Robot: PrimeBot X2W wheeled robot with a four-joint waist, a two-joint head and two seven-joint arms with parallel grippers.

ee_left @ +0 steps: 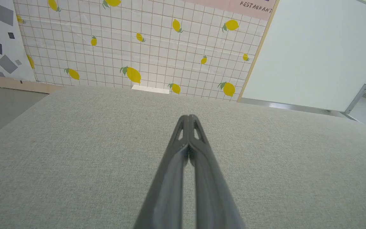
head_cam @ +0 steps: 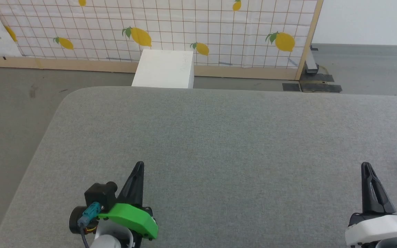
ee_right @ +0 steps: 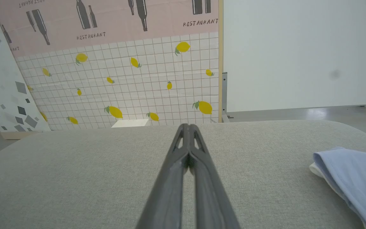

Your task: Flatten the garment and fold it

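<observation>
Pointing forward over a grey fabric-covered table (head_cam: 219, 137), the left end effector (head_cam: 140, 165) and right end effector (head_cam: 365, 166) are both pressed together, empty. The light blue garment (ee_right: 354, 181) lies on the table to the right, untouched.

You see the garment (ee_right: 354, 181) at the lower right of the right wrist view: soft light blue fabric lying in a loose, rounded fold, a white edge showing beneath, cut off by the frame.
</observation>
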